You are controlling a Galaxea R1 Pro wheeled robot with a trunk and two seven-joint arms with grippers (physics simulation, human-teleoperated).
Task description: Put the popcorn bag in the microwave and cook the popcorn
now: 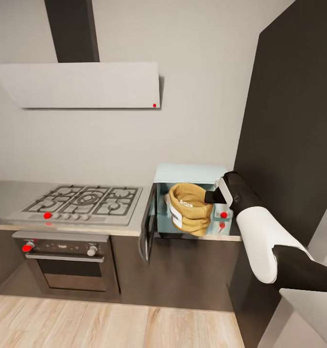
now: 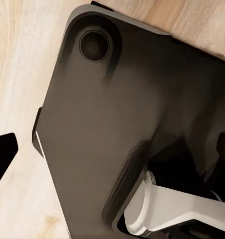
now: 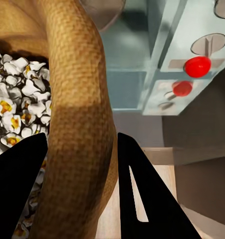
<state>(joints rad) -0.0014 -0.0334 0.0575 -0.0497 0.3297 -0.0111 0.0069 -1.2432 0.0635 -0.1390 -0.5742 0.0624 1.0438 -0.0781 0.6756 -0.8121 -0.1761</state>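
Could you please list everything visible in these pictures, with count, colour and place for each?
microwave: one, pale mint-blue, on the countertop's right end, door swung open
popcorn bag: one, tan, tilted in the microwave's opening, rim between the right gripper's fingers
popcorn: many white-yellow pieces inside the bag
countertop: one, grey metal, along the wall
gas hob: one, steel with dark grates, left of the microwave
oven: one, dark-fronted, below the hob
hood: one, white, above the hob
floor: pale wood
right gripper: black fingers astride the bag's rim
left gripper: black fingertip above the robot's dark base
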